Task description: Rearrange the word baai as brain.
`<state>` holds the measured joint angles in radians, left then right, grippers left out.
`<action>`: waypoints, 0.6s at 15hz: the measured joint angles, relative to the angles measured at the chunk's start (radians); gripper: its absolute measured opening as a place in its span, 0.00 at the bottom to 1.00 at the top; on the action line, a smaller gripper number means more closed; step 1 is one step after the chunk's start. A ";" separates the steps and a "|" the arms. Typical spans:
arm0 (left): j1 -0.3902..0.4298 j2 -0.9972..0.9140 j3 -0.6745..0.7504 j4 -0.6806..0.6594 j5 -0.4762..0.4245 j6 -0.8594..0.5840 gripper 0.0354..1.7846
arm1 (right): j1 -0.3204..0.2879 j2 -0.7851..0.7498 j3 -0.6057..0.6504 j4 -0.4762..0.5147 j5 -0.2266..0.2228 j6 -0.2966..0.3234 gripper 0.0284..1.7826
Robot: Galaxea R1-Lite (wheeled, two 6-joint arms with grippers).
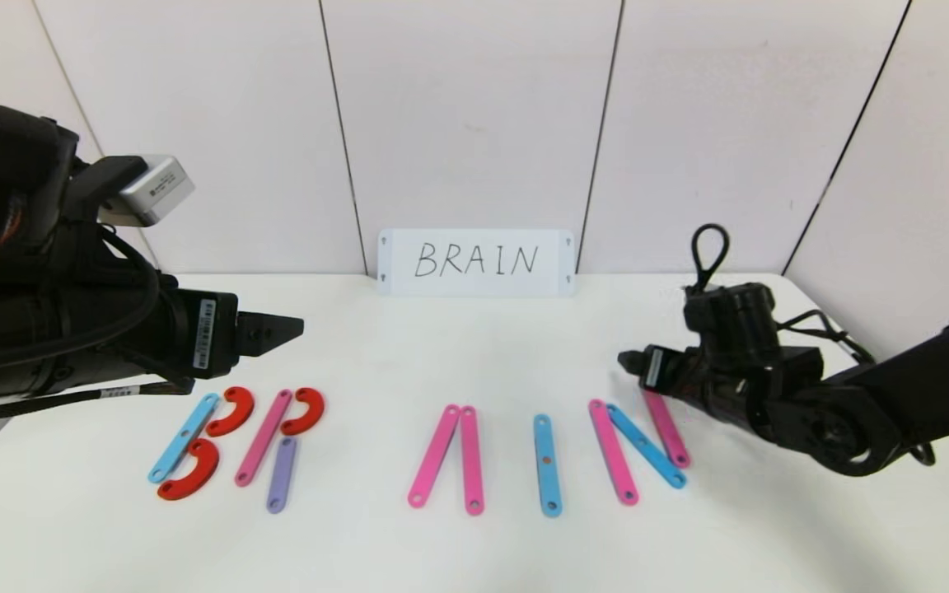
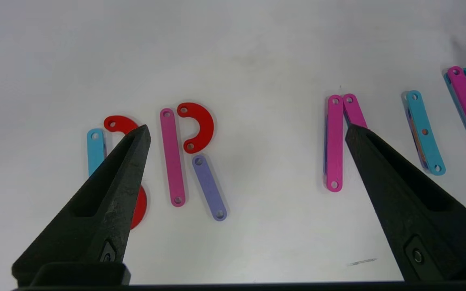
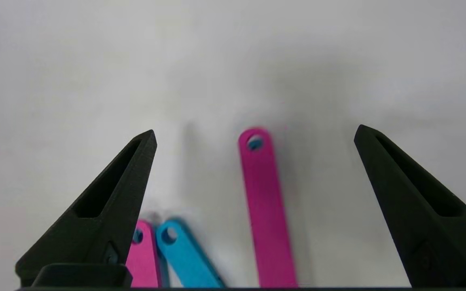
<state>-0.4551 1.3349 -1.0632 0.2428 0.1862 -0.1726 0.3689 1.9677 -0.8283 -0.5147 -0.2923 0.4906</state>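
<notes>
Flatly, holed strips of brain (image 1: 474,449) (red curves), left pincer (image 2: 247,129) and right pincer (image 3: 255,135) wide.

black arms | black pointed gripper (image 1: 281,328) fingers | silver wrist camera (image 1: 153,189) | looped cable (image 1: 709,247)

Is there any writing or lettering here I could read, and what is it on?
"BRAIN": handwritten in black on the white card standing against the back wall.
Sticker on the left arm's wrist: too small to read.
Print on the left arm's grey camera box: too small to read.
Nothing else is legible.
</notes>
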 joint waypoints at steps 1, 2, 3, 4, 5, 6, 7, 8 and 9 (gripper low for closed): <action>0.000 -0.007 -0.004 0.000 0.003 -0.002 0.94 | -0.023 -0.036 -0.010 0.017 -0.002 -0.008 0.95; 0.000 -0.016 -0.008 0.000 0.005 -0.003 0.94 | -0.040 -0.077 -0.021 0.046 -0.003 -0.017 0.95; 0.000 -0.030 -0.013 0.000 0.014 -0.003 0.94 | -0.055 -0.127 -0.037 0.085 -0.006 -0.027 0.95; 0.002 -0.049 -0.018 0.001 0.034 -0.003 0.94 | -0.068 -0.184 -0.058 0.133 -0.008 -0.045 0.95; 0.003 -0.071 -0.023 0.007 0.065 -0.001 0.94 | -0.079 -0.248 -0.085 0.192 -0.013 -0.069 0.95; 0.003 -0.092 -0.032 0.017 0.108 0.008 0.94 | -0.088 -0.306 -0.112 0.248 -0.018 -0.089 0.95; 0.004 -0.114 -0.047 0.039 0.158 0.029 0.94 | -0.097 -0.364 -0.135 0.308 -0.025 -0.106 0.95; 0.004 -0.136 -0.062 0.056 0.201 0.044 0.94 | -0.104 -0.434 -0.164 0.379 -0.035 -0.125 0.95; 0.004 -0.160 -0.075 0.072 0.234 0.051 0.94 | -0.107 -0.504 -0.188 0.447 -0.047 -0.144 0.95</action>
<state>-0.4513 1.1751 -1.1385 0.3151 0.4200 -0.1217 0.2621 1.4638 -1.0160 -0.0672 -0.3389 0.3464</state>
